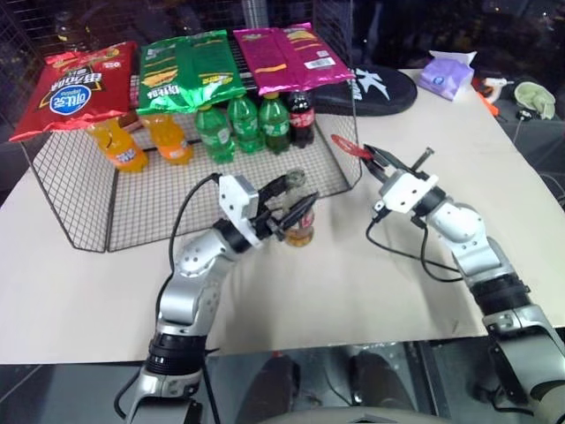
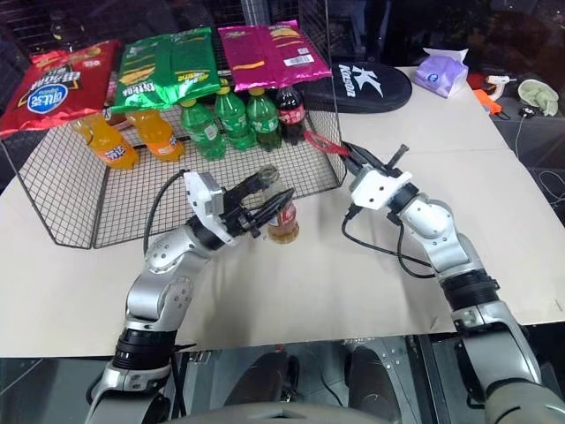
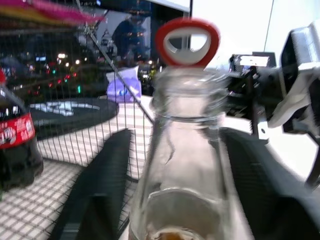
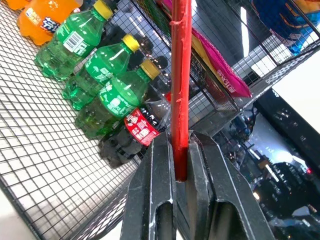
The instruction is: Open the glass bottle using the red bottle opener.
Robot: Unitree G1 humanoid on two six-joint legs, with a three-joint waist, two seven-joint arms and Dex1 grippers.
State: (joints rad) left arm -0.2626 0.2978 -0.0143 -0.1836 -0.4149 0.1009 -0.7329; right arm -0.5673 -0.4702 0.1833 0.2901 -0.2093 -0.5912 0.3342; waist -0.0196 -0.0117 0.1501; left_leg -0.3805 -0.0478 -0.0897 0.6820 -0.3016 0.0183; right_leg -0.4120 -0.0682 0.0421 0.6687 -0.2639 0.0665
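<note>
Glass bottle (image 1: 300,225), clear with a narrow neck, stands on the pale table (image 1: 353,291) between the left gripper (image 1: 296,201)'s spread black fingers. Right gripper (image 1: 378,159), angled up-left, pinches the flat red bottle opener (image 1: 349,146) beside the wire basket (image 1: 79,212).

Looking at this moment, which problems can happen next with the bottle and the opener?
The left gripper stands around the glass bottle with fingers spread beside the neck; if nothing steadies it, a push may tip it on the table. The right gripper pinches only the thin end of the red bottle opener, so it might twist or slip under leverage.
</note>
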